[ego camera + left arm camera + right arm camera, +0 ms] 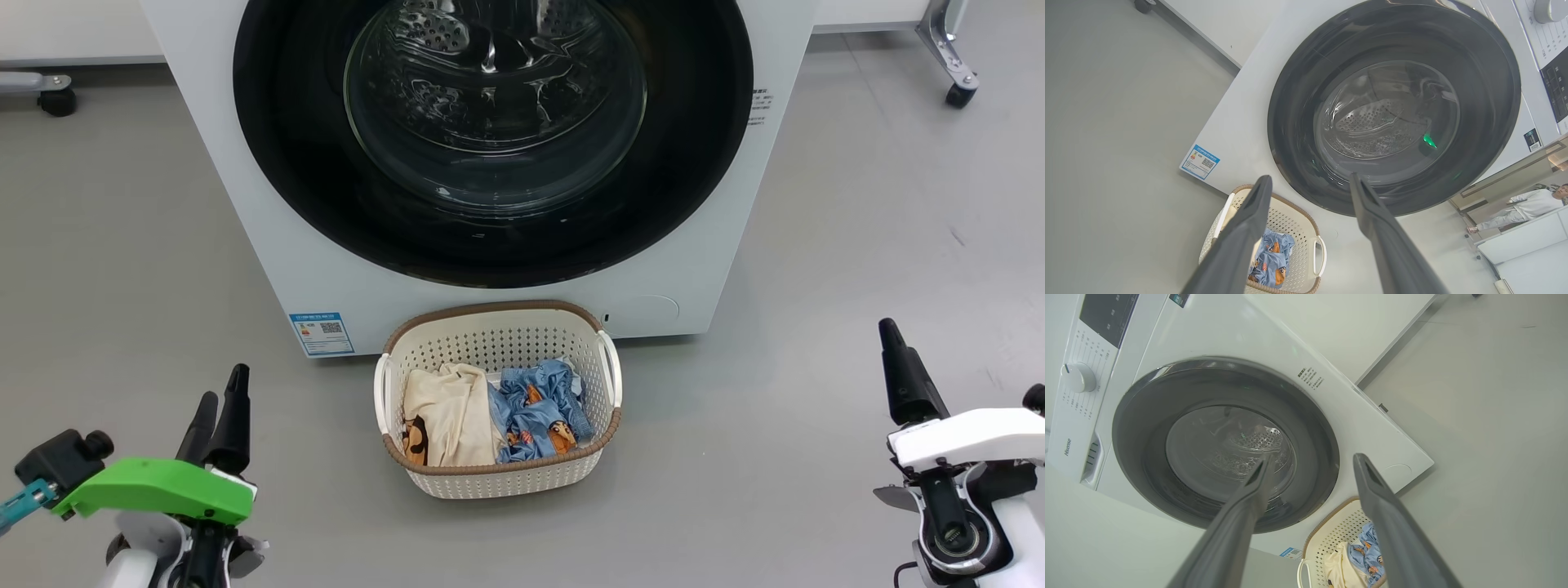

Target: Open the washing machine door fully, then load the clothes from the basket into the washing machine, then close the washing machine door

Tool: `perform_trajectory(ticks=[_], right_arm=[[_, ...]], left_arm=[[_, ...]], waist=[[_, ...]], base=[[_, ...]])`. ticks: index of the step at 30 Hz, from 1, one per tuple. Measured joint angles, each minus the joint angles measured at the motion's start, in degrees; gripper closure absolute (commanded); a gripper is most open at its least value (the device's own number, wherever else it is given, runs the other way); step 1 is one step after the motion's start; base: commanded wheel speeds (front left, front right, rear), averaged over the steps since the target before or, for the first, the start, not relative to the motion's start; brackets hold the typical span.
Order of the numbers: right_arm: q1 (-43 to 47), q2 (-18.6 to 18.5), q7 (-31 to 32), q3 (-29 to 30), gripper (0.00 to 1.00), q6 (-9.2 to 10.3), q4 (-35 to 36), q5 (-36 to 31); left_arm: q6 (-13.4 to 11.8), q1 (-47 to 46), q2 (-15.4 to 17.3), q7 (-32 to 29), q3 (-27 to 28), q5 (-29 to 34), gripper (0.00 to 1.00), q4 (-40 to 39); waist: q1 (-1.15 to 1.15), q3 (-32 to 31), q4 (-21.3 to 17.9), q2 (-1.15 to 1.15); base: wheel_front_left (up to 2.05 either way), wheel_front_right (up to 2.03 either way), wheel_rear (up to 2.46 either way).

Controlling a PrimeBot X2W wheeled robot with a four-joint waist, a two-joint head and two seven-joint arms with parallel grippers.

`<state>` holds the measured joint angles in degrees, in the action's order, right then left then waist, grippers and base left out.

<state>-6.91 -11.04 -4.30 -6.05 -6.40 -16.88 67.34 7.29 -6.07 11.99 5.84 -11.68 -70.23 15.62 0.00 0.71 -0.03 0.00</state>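
- Left gripper [1309,177]: the two long dark fingers stand apart with nothing between them. It hangs low at the robot's left, well apart from the machine.
- Right gripper [1312,456]: its fingers are likewise apart and empty. It hangs low at the robot's right, well apart from the basket.
- Small cream perforated plastic basket with a brown woven-look rim [498,307]: it stands on the grey floor [122,269] between the two arms, just beside the machine's front. It looks light, so a finger catching a side handle could drag or tip it.
- Clothes: a cream garment with a brown-orange print [449,412] lies beside crumpled light blue garments with orange-brown cartoon prints [539,408], all inside the basket. They touch, so a pinch on one may lift another, which could drop on the floor.
- Large round door with a glossy black rim and bulging clear glass centre [286,163]: it is shut. No handle can be made out, so a pull on the smooth rim risks slipping, and a misjudged reach could strike the glass.
- Big white front-loading washing machine [245,245]: the basket stands under the door's lower edge. An arm following the door's swing may strike the basket.
- Loading before the door is fully open risks snagging cloth on the rim.
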Motion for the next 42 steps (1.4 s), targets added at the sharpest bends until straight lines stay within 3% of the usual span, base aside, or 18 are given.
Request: perform_trajectory(ticks=[8,24,42], right_arm=[[-1.2,-1.8,-1.2,-2.9,0.00,0.08,-0.4,-7.1],[-3.6,-4.4,-4.2,-7.6,0.00,3.01,-2.3,-21.6],[-5.8,-6.9,-7.5,-11.7,0.00,4.11,-4.2,-33.6]], left_arm=[[0.0,-1.1,0.6,1.4,-1.6,7.6,0.00,0.4],[-1.8,-2.5,2.1,3.9,-3.2,22.4,0.00,2.1],[-3.1,-3.5,2.6,6.4,-3.2,36.7,0.00,3.6]], waist=[[0.00,0.0,0.1,0.00],[0.00,0.1,0.2,0.00],[0.00,0.3,0.2,0.00]], base=[[0.00,0.00,0.00],[0.00,0.00,0.00],[0.00,0.00,0.00]])
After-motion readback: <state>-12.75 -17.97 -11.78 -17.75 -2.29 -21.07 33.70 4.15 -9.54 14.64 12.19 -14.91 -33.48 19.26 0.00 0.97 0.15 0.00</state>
